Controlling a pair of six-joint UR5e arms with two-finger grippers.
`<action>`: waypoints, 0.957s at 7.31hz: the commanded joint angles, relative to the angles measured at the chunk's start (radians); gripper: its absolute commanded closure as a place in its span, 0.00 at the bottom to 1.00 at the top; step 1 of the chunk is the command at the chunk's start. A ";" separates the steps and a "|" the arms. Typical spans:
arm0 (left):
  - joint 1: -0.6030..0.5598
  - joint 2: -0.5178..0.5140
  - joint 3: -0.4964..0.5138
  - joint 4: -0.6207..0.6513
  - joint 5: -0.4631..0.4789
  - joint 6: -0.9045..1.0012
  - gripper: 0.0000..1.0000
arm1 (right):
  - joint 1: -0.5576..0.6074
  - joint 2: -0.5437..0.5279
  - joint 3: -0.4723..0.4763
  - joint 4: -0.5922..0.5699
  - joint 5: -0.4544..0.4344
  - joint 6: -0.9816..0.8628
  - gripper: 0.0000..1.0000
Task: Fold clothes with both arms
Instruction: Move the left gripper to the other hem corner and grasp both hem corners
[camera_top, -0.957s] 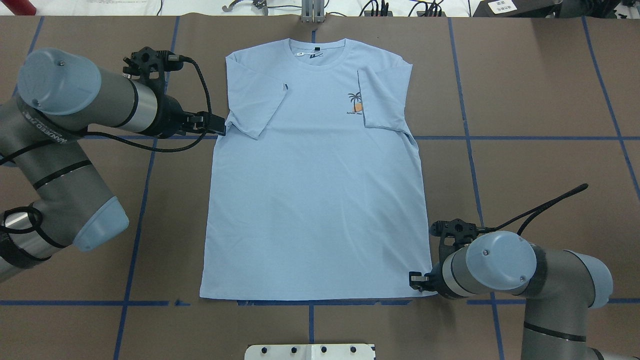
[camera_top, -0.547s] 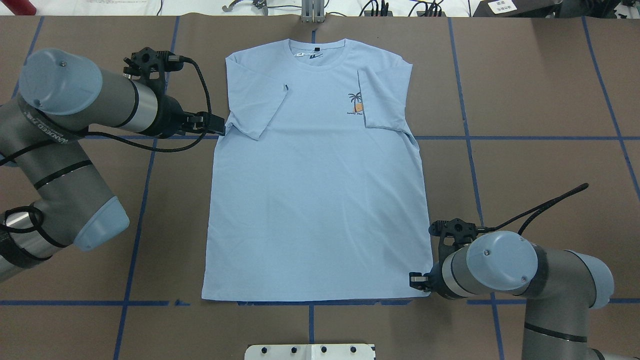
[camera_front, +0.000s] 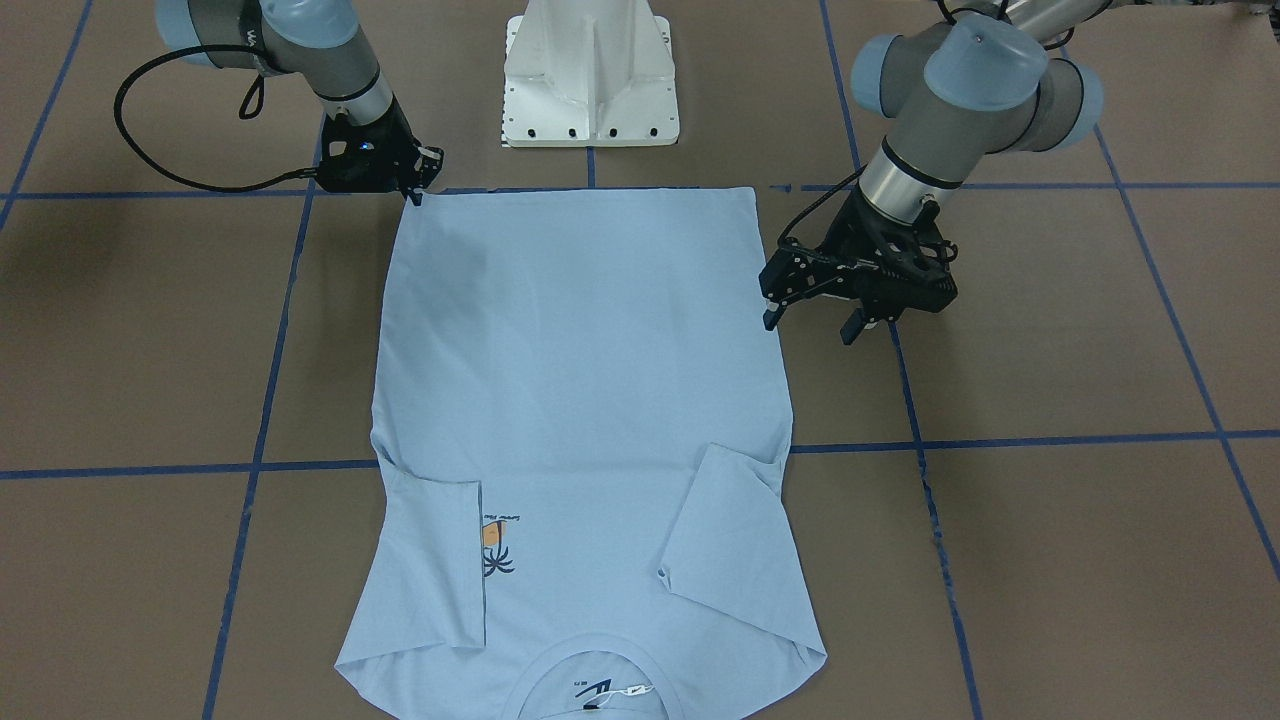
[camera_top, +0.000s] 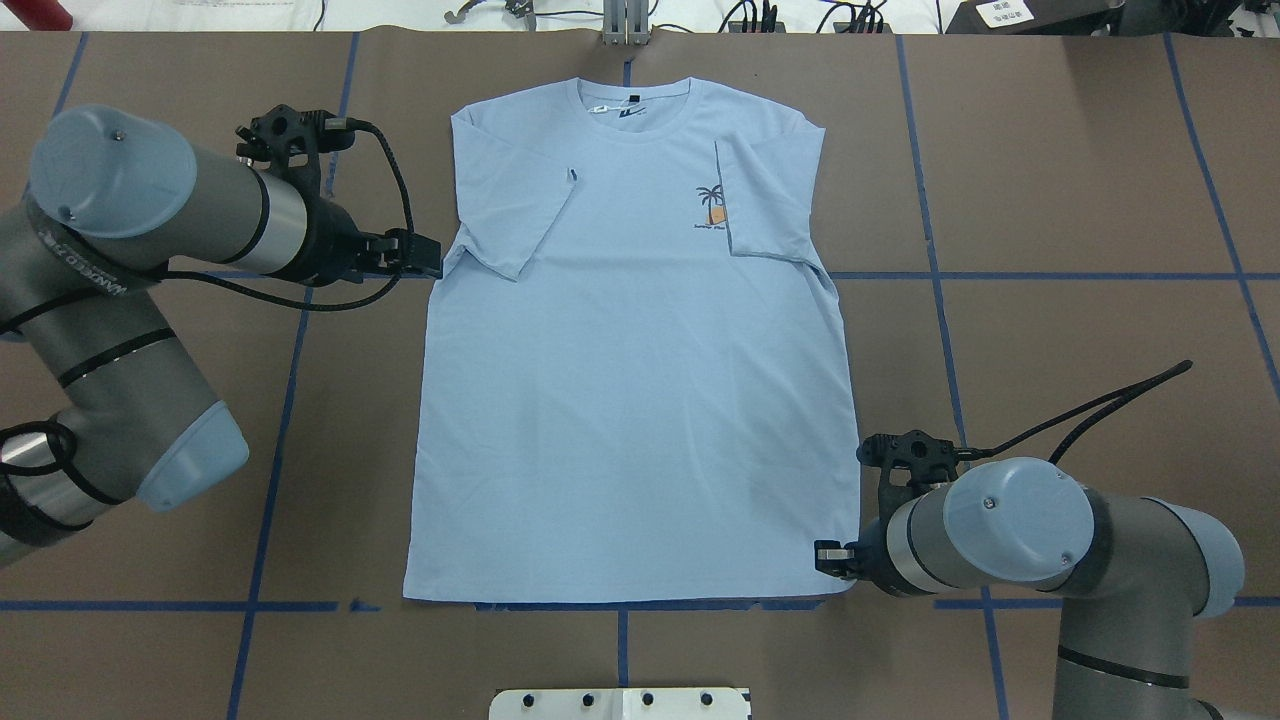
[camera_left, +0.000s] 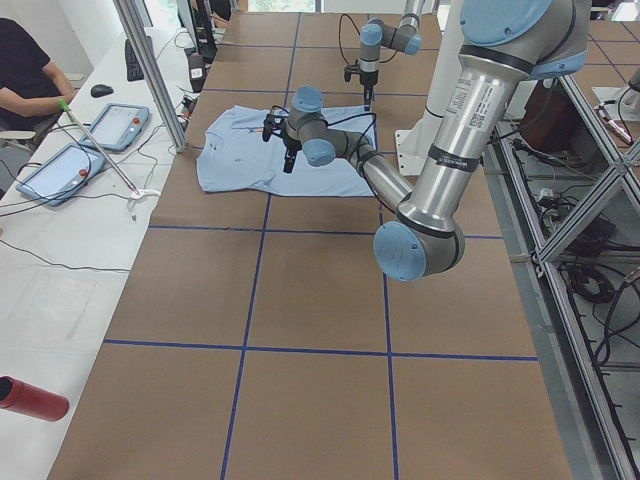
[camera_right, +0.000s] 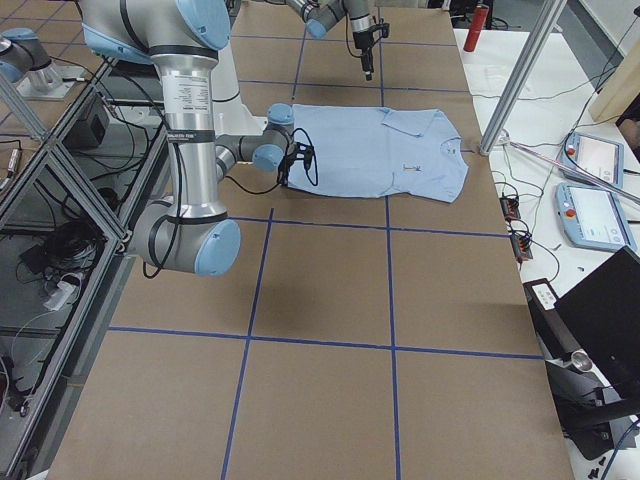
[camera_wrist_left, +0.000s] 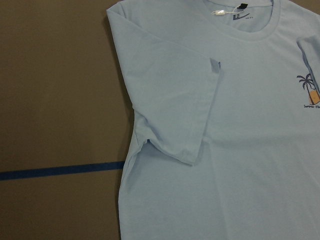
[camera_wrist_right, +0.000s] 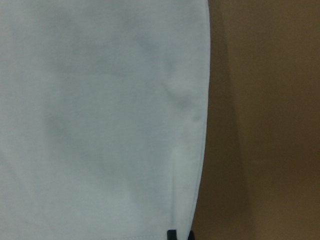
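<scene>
The light blue T-shirt (camera_top: 630, 400) lies flat and face up, collar away from me, with both sleeves folded inward. Its chest print (camera_top: 711, 205) is partly covered by the folded sleeve. My left gripper (camera_front: 808, 326) is open and hovers just off the shirt's side edge (camera_top: 432, 258). The left wrist view shows the folded sleeve (camera_wrist_left: 190, 110), collar and chest print, no fingers. My right gripper (camera_top: 822, 556) sits low at the hem's corner (camera_front: 415, 190), shut on it. The right wrist view shows the shirt (camera_wrist_right: 100, 125) and the hem edge at the fingertips (camera_wrist_right: 172, 234).
The white pedestal base (camera_front: 590, 70) stands just behind the hem. Blue tape lines (camera_top: 1050, 275) cross the brown table. A metal post (camera_top: 625, 25) stands beyond the collar. A red cylinder (camera_left: 30, 398) and tablets (camera_left: 110, 125) lie on the side bench, where a person sits.
My left gripper has drawn back a little from the shirt's side edge. The hem corner at my right gripper has shifted slightly inward.
</scene>
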 joint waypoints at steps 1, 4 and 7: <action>0.170 0.095 -0.074 -0.001 0.053 -0.296 0.00 | 0.017 -0.001 0.049 0.000 0.000 0.000 1.00; 0.382 0.144 -0.107 0.082 0.196 -0.536 0.03 | 0.047 0.002 0.064 0.009 0.004 -0.001 1.00; 0.452 0.141 -0.180 0.264 0.246 -0.559 0.05 | 0.055 0.010 0.063 0.009 0.004 -0.001 1.00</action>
